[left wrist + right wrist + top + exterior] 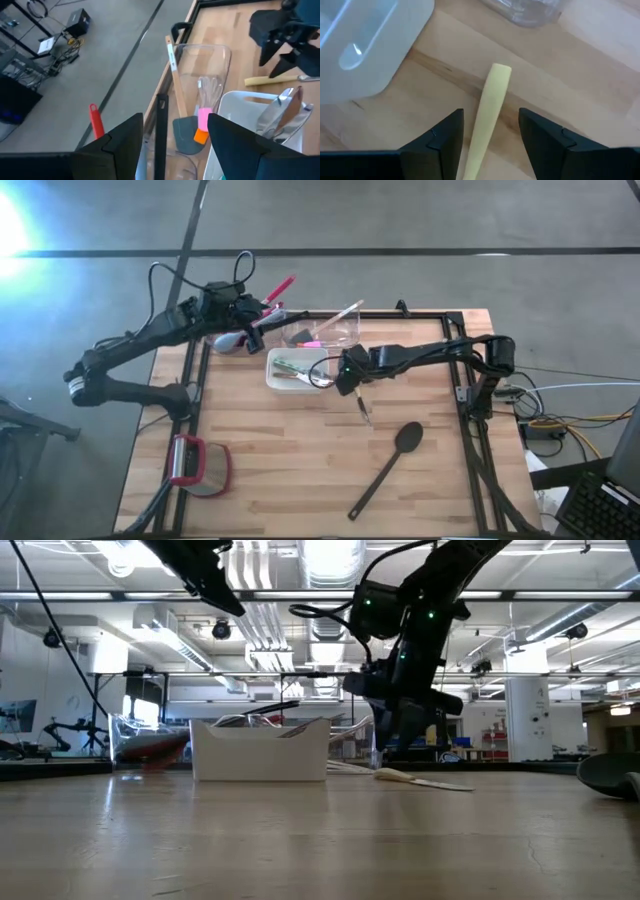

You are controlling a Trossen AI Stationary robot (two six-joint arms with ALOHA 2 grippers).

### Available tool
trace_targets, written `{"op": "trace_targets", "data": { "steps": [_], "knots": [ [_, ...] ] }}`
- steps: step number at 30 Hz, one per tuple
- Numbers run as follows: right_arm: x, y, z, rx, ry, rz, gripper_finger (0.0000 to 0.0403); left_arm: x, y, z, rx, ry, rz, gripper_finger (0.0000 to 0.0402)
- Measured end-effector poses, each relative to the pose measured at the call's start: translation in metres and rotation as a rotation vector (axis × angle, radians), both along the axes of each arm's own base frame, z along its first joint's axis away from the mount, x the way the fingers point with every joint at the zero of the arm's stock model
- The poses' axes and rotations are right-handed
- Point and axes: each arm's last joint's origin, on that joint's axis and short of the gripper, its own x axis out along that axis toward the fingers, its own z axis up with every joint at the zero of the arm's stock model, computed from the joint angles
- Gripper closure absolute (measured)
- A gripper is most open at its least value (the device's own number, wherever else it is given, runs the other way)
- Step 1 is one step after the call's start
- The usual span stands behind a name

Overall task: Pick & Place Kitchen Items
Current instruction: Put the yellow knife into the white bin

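A grey floor surrounds the wooden worktop (300, 470). At ten o'clock the left gripper (262, 315) holds its fingers spread above the clear tub (335, 330). Centrally, the right gripper (348, 385) straddles the wooden-handled knife (487, 115), fingers spread, apparently poised to grasp it. The black spoon (385, 465) waits at five o'clock.

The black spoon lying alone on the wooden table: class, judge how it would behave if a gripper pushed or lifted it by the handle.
The black spoon looks like a rigid one-piece utensil, so it would probably stay stiff. Its handle is long and thin while the bowl is broad, so a push on the handle would likely pivot it rather than slide it straight. Lifted by the handle end, the bowl end would probably dip.
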Motion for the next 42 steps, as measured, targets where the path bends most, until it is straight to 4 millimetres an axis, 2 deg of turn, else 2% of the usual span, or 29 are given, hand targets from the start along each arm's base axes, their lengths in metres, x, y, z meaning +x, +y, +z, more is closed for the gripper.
{"op": "trace_targets", "data": {
  "steps": [10, 14, 25, 30, 35, 42],
  "knots": [
    [-0.001, 0.028, 0.000, 0.050, 0.007, 0.026, 0.0218, -0.001, 0.001, 0.002, 0.020, 0.007, 0.040, 0.0174],
    [-0.002, 0.031, -0.003, 0.056, 0.005, 0.003, 0.0222, -0.001, 0.001, 0.003, 0.025, -0.003, 0.040, 0.0174],
    [0.006, 0.030, -0.045, 0.061, 0.111, -0.025, 0.0241, 0.000, 0.001, 0.003, 0.025, -0.009, 0.042, 0.0174],
    [0.009, 0.030, -0.052, 0.050, 0.130, -0.021, 0.0282, 0.000, 0.001, 0.003, 0.024, -0.009, 0.041, 0.0174],
    [0.006, 0.029, -0.048, 0.025, 0.150, -0.030, 0.0370, 0.000, 0.001, 0.003, 0.024, -0.008, 0.041, 0.0174],
    [-0.012, 0.030, -0.028, 0.005, 0.238, -0.017, 0.0375, -0.001, 0.001, 0.002, 0.008, -0.007, 0.048, 0.0174]
  ]
}}
